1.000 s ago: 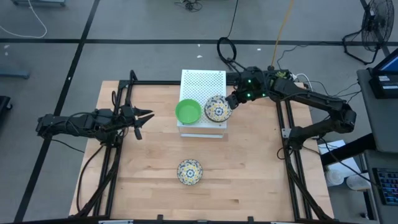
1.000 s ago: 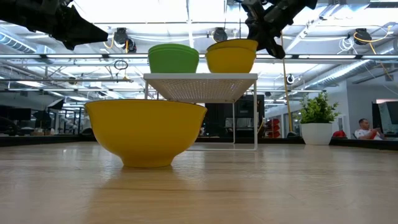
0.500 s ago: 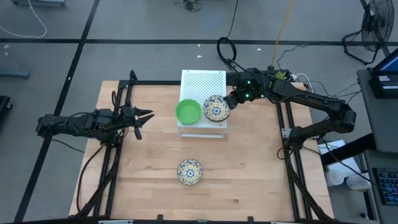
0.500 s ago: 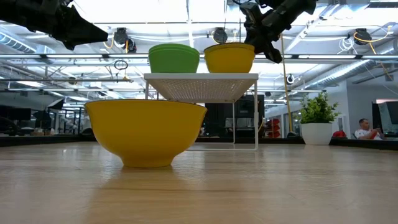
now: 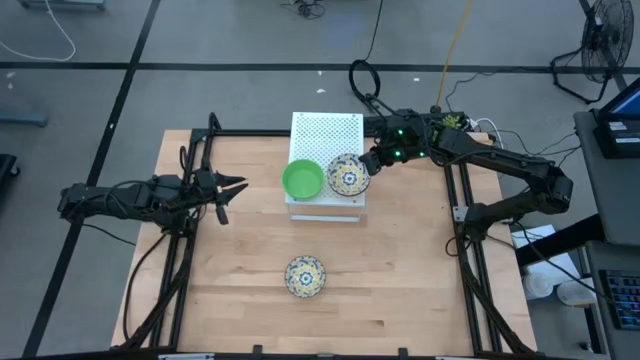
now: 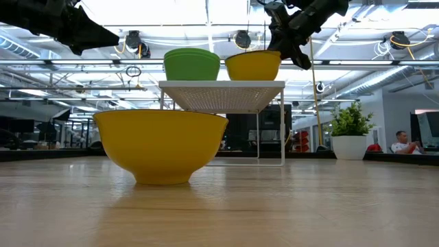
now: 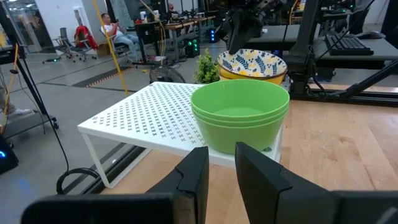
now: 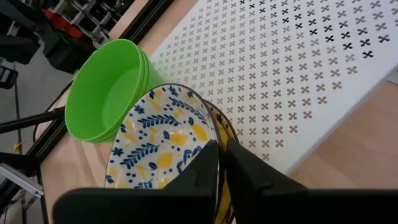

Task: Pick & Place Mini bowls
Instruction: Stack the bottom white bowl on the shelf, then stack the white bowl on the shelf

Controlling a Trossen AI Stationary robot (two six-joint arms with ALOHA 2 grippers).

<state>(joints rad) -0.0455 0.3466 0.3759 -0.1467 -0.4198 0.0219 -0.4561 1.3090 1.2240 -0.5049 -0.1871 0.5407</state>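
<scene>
A white perforated box (image 5: 325, 135) stands at the table's far middle. On its near edge sit a stack of green mini bowls (image 5: 302, 180) and, to its right, two stacked patterned mini bowls (image 5: 350, 176) with yellow outsides (image 6: 252, 65). My right gripper (image 8: 222, 158) is shut on the upper bowl, reaching in from the far right. Another patterned mini bowl (image 5: 305, 276) rests on its base near the table's front. My left gripper (image 5: 228, 190) hovers open and empty at the left, level with the box, pointing at the green stack (image 7: 239, 118). My right gripper pinches the patterned bowl's rim (image 8: 210, 134) on the side toward the table's right, one finger inside the bowl and one outside. The fingers slant down from the far right. The bowl sits nested in the lower patterned bowl on top of the box, right beside the green stack.
Black frame rails (image 5: 462, 200) run along the table's left and right sides. A small potted plant (image 6: 351, 120) stands beyond the far edge, and a person (image 6: 408, 144) sits far back in the room. Bare wood lies around the front bowl.
My right gripper has sunk a little, and the patterned bowl has come down with it. The bowl was tipped slightly above the other patterned bowl on the box and now sits nested in it beside the green stack.
</scene>
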